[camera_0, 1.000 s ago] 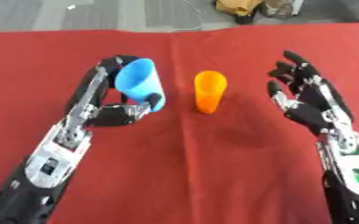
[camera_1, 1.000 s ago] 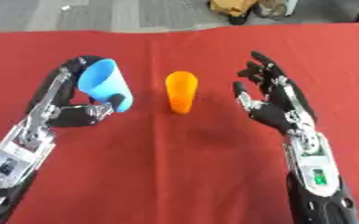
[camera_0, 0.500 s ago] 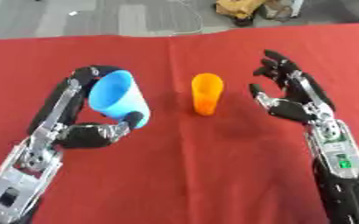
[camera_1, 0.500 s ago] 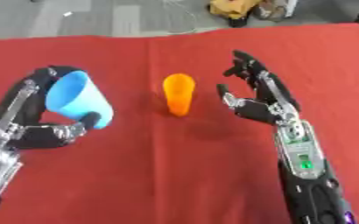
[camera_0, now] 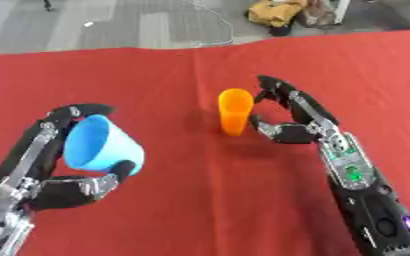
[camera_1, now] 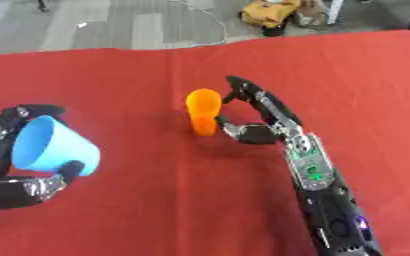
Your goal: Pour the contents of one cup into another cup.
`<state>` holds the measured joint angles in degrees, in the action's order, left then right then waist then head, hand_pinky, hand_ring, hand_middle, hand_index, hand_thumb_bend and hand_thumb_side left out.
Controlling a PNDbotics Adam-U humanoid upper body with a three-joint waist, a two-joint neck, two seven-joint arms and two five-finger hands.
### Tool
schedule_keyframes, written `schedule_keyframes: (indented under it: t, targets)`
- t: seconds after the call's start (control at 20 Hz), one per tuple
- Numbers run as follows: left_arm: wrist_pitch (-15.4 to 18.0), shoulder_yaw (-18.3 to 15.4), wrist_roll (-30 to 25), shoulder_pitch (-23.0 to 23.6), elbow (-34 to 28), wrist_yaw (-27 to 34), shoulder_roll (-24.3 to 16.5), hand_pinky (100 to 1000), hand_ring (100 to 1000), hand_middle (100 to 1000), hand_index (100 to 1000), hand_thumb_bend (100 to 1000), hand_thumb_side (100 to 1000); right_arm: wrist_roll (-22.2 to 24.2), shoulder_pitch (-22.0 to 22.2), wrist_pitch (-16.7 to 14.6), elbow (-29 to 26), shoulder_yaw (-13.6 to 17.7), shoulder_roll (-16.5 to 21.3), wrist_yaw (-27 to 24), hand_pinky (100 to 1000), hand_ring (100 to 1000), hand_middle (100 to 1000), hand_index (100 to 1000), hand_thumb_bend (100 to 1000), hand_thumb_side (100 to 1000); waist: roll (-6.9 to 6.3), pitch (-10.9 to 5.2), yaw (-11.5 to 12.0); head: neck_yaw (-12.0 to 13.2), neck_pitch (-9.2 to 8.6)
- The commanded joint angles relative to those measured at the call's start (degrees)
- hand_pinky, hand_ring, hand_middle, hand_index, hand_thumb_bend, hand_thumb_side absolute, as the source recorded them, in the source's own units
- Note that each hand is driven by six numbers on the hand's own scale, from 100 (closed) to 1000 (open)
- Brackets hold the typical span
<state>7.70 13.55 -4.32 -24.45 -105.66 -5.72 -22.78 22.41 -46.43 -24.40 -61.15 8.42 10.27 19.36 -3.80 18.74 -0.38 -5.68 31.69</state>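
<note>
**Blue cup held at the left, right hand beside the orange cup**

The left eye view shows more of the left arm, running down to the lower left corner; in the right eye view that arm is cut by the left edge and only the hand and cup show. The right eye view shows a little more of the cloth toward the right.

The red cloth point(camera_0: 200, 200) covers the table to every side but the far one, where grey floor begins, with some yellow and brown things lying on it. There is wide bare cloth between the two hands and toward the near edge — nothing else stands on it.

The blue cup point(camera_0: 99, 145) sits in the left hand point(camera_0: 73, 187), tilted, its mouth turned up and to the left; the fingers curl over its rim and the thumb presses its side near the base. The orange cup point(camera_0: 235, 111) stands upright at mid-table. The right hand point(camera_0: 292, 117) is just to its right, fingers spread and slightly bent toward it — whether they touch it cannot be told.
</note>
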Motion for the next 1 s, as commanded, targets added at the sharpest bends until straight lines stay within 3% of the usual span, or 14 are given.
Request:
schedule_keyframes:
  t: [0.05, 0.5, 0.55, 0.75, 1.0]
  targets:
    - [-0.35, -1.3, -0.5, 0.94, -2.92, -0.65, -2.01, 278, 275, 409, 777, 100, 100, 0.16, -1.83, -1.03, 1.23, -0.25, 0.46, 1.63, 945, 1000, 637, 967, 301, 188, 0.11, -1.44, 0.29, -0.7, 0.29]
    - [-0.88, -1.98, -0.78, 3.16, -4.62, -1.49, -2.15, 280, 275, 410, 778, 100, 100, 0.06, -2.83, -1.55, 2.84, -0.22, -0.19, 3.17, 944, 1000, 636, 965, 307, 193, 0.01, -1.6, 0.56, -1.09, 0.17]
    - [-0.9, -1.98, -0.81, 3.23, -4.62, -1.51, -2.13, 287, 280, 416, 781, 100, 100, 0.09, -2.88, -1.55, 2.91, -0.27, -0.25, 3.22, 950, 1000, 669, 971, 364, 233, -0.01, -1.63, 0.62, -1.15, 0.16]
    - [-0.73, -2.3, -1.51, 4.88, -5.06, -2.37, -1.73, 290, 282, 418, 782, 100, 100, 1.22, -3.51, -1.41, 3.71, -0.6, -1.21, 4.71, 976, 1000, 765, 983, 421, 262, -0.11, -2.01, 1.06, -1.49, 0.23]
    - [-0.85, -2.36, -1.79, 5.36, -5.14, -2.56, -1.37, 292, 283, 420, 783, 100, 100, 0.3, -3.84, -0.92, 3.94, -0.46, -1.88, 8.21, 979, 1000, 778, 986, 437, 276, -0.11, -2.24, 1.2, -1.63, 0.22]
